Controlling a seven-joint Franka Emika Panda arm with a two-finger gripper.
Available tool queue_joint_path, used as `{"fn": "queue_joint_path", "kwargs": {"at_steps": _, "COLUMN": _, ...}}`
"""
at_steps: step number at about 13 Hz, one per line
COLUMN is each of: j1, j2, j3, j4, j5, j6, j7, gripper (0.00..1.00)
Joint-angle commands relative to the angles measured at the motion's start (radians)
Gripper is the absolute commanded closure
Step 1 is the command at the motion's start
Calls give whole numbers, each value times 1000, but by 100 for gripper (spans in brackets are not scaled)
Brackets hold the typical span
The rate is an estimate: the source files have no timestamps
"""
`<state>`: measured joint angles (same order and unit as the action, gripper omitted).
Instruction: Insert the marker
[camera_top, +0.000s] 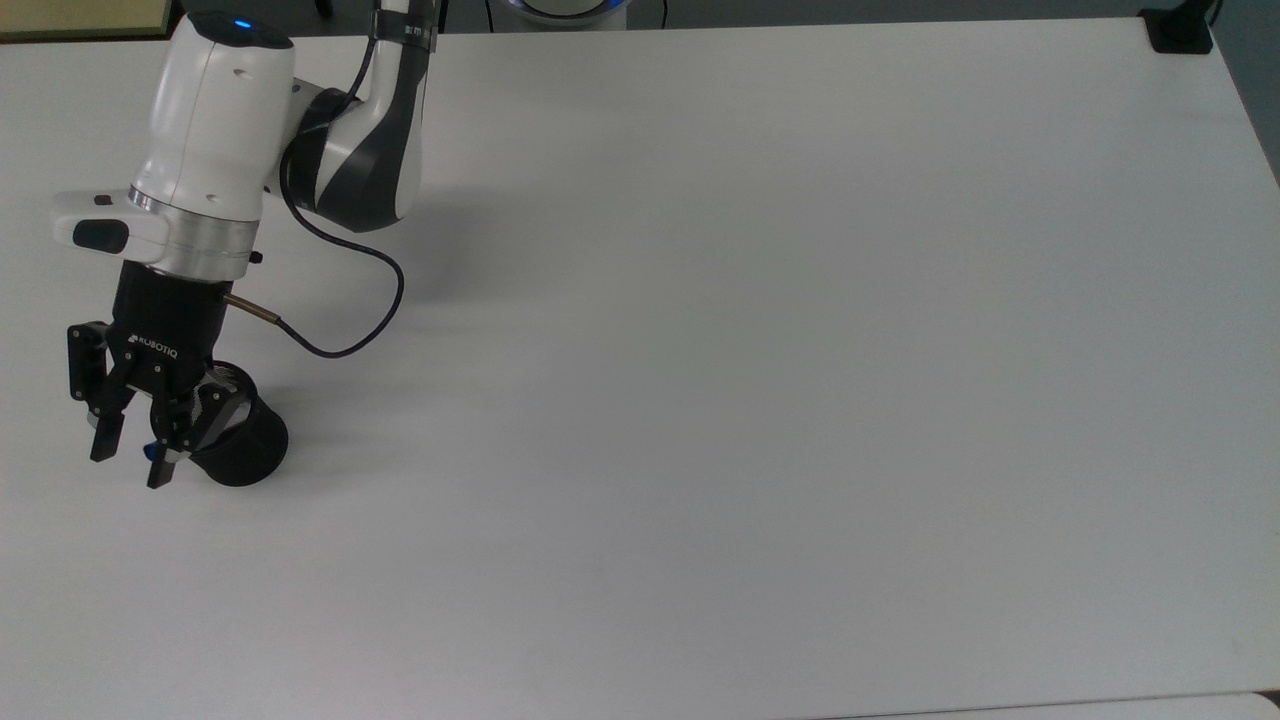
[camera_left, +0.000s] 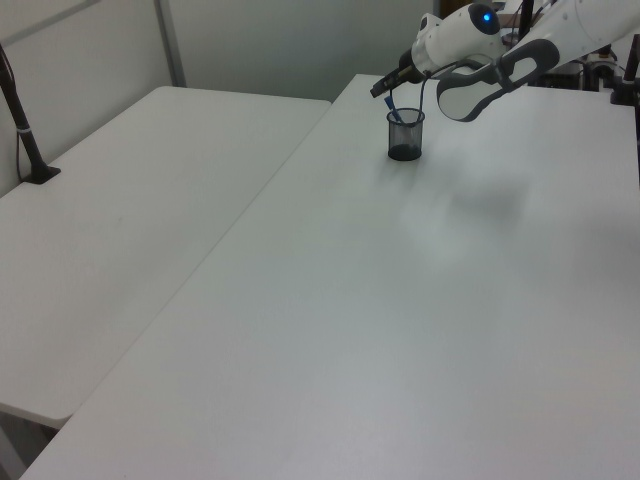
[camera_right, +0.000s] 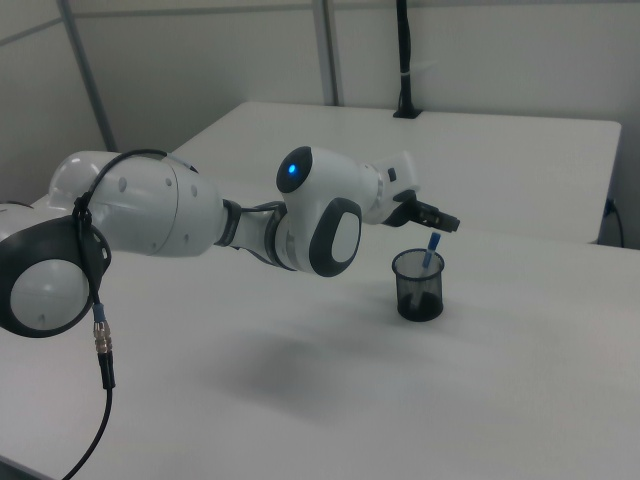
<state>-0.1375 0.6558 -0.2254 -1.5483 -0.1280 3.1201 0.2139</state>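
The black mesh cup (camera_top: 240, 450) stands near the top view's left edge, on the white table (camera_top: 700, 350). The marker (camera_right: 432, 247) leans inside the cup (camera_right: 418, 285), its blue end sticking up over the rim. In the top view a small blue bit of the marker (camera_top: 149, 451) shows beside one finger. My gripper (camera_top: 126, 468) hangs open just above and beside the cup's rim, its fingers apart and holding nothing. In the left view the gripper (camera_left: 378, 90) sits over the cup (camera_left: 405, 135).
A black cable (camera_top: 340, 300) loops from the wrist over the table. A black clamp (camera_top: 1180, 30) sits at the top view's far right corner. A second white table (camera_left: 130, 230) adjoins on the left view's left.
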Motion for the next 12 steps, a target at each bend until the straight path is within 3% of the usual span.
{"fn": "queue_joint_path", "kwargs": {"at_steps": 1, "j1": 39, "j2": -39, "j3": 3, "j4": -10, "j5": -1, "j6": -1, "j7": 25, "gripper": 0}}
{"fn": "queue_joint_path", "kwargs": {"at_steps": 4, "j1": 111, "j2": -96, "j3": 3, "j4": -13, "j5": 1, "j6": -151, "j7": 30, "gripper": 0}}
{"fn": "queue_joint_path", "kwargs": {"at_steps": 7, "j1": 238, "j2": -200, "j3": 3, "j4": -12, "j5": 1, "j6": -481, "j7": 30, "gripper": 0}}
{"fn": "queue_joint_path", "kwargs": {"at_steps": 12, "j1": 360, "j2": -384, "j3": 5, "j4": -35, "j5": 1, "j6": -893, "j7": 15, "gripper": 0}}
